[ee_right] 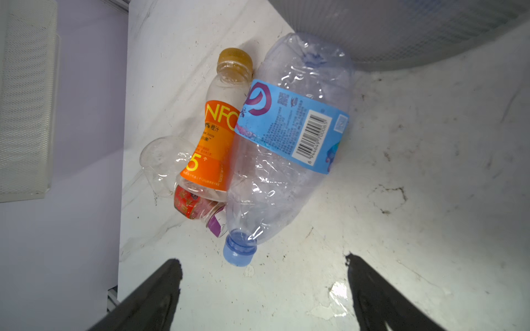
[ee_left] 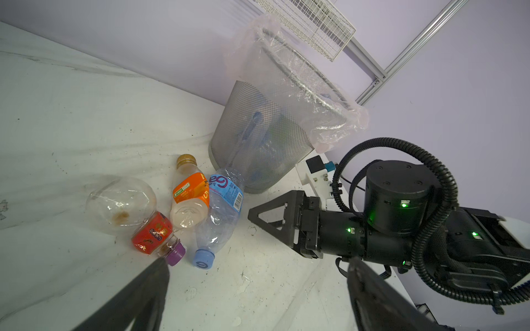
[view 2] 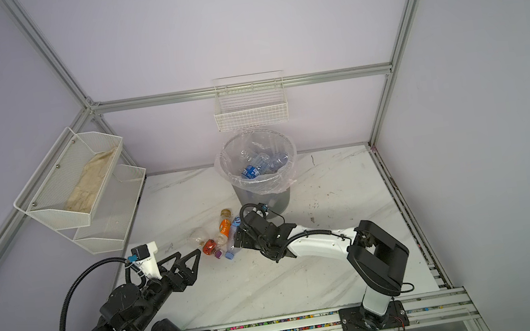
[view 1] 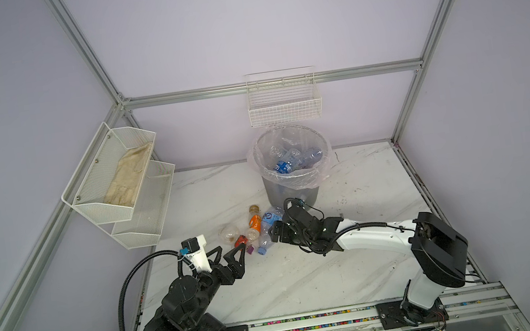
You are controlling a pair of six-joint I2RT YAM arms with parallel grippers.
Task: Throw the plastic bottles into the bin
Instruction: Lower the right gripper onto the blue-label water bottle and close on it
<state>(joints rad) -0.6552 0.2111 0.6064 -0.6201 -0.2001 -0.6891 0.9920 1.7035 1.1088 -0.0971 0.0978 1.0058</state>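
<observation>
1. Right wrist view: the right gripper [ee_right: 263, 261] gapes wide and empty; the blue bottle [ee_right: 286, 137] lies just ahead of it on the table [ee_right: 430, 172], crumpled, cap nearest the jaws.
2. Touching that one's side is the orange bottle [ee_right: 218, 137]; the red bottle [ee_left: 152, 235] and clear bottle [ee_left: 120, 200] crowd against it; I'd say a pinch on one could shove or roll the rest away.
3. Crushed plastic looks slick and springy; a grip near the cap might let it squirt out.
4. Opposite, the left gripper [ee_left: 256, 262] is spread too, holding nothing; the red bottle's cap sits right at one fingertip; both tools face one pile, so they could clash.
5. Just past the pile from either tool stands the bin [ee_left: 243, 129], some bottles already inside; a careless reach may bump it or snag the liner [ee_left: 329, 126]; a low toss could bounce off the rim.
</observation>
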